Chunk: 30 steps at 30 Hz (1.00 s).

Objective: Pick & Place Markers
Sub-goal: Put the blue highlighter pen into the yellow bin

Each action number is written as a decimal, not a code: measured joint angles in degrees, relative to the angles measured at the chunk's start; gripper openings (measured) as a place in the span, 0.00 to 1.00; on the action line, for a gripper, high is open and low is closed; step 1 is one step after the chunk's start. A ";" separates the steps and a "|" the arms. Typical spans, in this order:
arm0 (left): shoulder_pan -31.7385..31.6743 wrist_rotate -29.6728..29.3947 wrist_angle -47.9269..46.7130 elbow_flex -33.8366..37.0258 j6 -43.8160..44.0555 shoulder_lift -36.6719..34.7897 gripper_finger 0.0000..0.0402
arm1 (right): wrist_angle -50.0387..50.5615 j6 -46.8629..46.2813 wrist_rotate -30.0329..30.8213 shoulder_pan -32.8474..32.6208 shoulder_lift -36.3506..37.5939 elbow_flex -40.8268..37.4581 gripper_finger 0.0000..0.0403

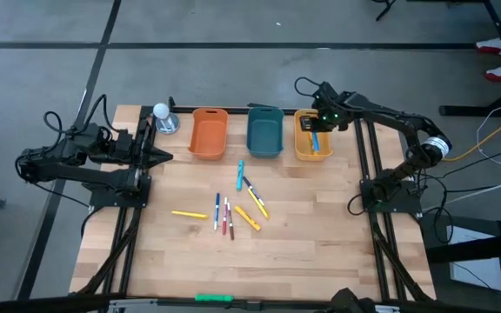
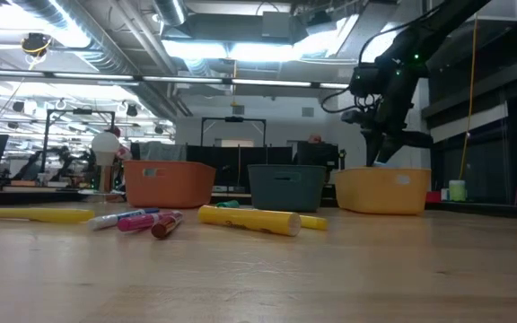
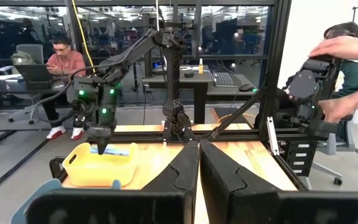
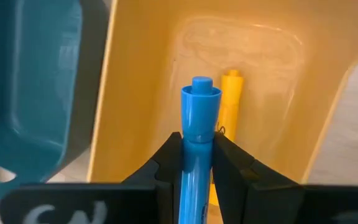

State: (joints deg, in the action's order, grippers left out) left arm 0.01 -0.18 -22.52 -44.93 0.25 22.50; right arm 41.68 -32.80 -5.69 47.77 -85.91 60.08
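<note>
Blue marker (image 4: 199,143) sits pinched between the right gripper's (image 4: 197,180) fingers, pointed down over the yellow bin (image 4: 143,81) so it can drop beside the yellow marker (image 4: 231,106) below; left gripper (image 3: 199,163), pressed together, waits far across the table

In the high view the right arm reaches from its base at right centre up toward the upper middle-right, wrist bent downward. The right gripper (image 4: 194,168) is clamped on a blue marker (image 4: 197,134). The left arm sits folded at left centre, its left gripper (image 1: 159,156) with fingers together.
</note>
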 joint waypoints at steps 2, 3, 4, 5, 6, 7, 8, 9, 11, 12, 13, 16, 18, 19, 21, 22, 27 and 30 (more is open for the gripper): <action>0.00 0.00 0.00 0.00 0.00 0.00 0.02 | -0.50 0.00 -0.06 0.00 -0.83 -0.20 0.16; 0.00 0.00 0.02 0.00 0.00 -0.02 0.02 | -0.43 0.02 -0.04 0.00 -1.30 -0.20 0.16; 0.00 0.00 0.00 0.00 0.00 -0.02 0.02 | -0.50 0.02 -0.05 0.00 -1.77 -0.22 0.16; 0.00 0.00 0.02 0.00 0.00 0.00 0.02 | -0.77 0.04 -0.17 0.00 -2.17 -0.22 0.16; 0.00 0.01 0.00 0.00 0.00 -0.01 0.02 | -1.14 0.04 -0.39 0.00 -2.56 -0.22 0.16; 0.00 0.00 0.01 0.00 0.00 -0.01 0.02 | -1.58 0.04 -0.52 0.00 -2.91 -0.22 0.16; 0.00 0.01 0.00 0.00 0.00 -0.01 0.03 | -1.88 0.02 -0.55 -0.02 -3.23 -0.22 0.16; 0.00 0.00 0.02 0.00 0.00 -0.02 0.03 | -2.00 0.04 -0.57 -0.02 -3.60 -0.22 0.16; 0.00 0.02 0.02 0.00 0.00 0.00 0.03 | -2.13 0.15 -0.57 -0.02 -4.14 -0.22 0.16; 0.00 0.01 0.00 0.00 0.00 -0.01 0.03 | -2.19 0.15 -0.56 -0.02 -4.43 -0.22 0.16; 0.00 0.00 0.00 0.00 0.00 -0.02 0.03 | -2.35 0.17 -0.57 0.00 -4.76 -0.22 0.16; 0.00 0.00 0.01 0.00 0.00 -0.01 0.02 | -2.74 0.17 -0.57 -0.02 -6.07 -0.22 0.16; 0.00 0.01 0.01 0.00 0.00 -0.02 0.02 | -3.22 0.05 -0.57 -0.02 -7.05 -0.22 0.16; 0.00 0.00 0.01 0.00 0.00 0.00 0.02 | -3.39 0.04 -0.57 -0.02 -7.59 -0.22 0.16; 0.00 0.00 0.02 0.00 0.00 0.00 0.02 | -3.84 0.04 -0.57 -0.02 -8.50 -0.22 0.16; 0.00 0.00 0.01 0.00 0.00 -0.01 0.02 | -3.92 0.02 -0.57 0.00 -8.90 -0.22 0.16; 0.00 0.00 0.02 0.00 0.00 -0.02 0.03 | -4.39 0.02 -0.57 -0.30 -10.63 -0.22 0.16; 0.00 0.00 0.00 0.00 0.00 0.00 0.03 | -4.89 0.07 -0.55 -0.92 -11.14 -0.22 0.16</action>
State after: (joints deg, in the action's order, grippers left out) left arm 0.01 -0.19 -22.52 -44.93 0.25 22.50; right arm 36.80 -32.73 -6.24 46.85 -97.05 59.86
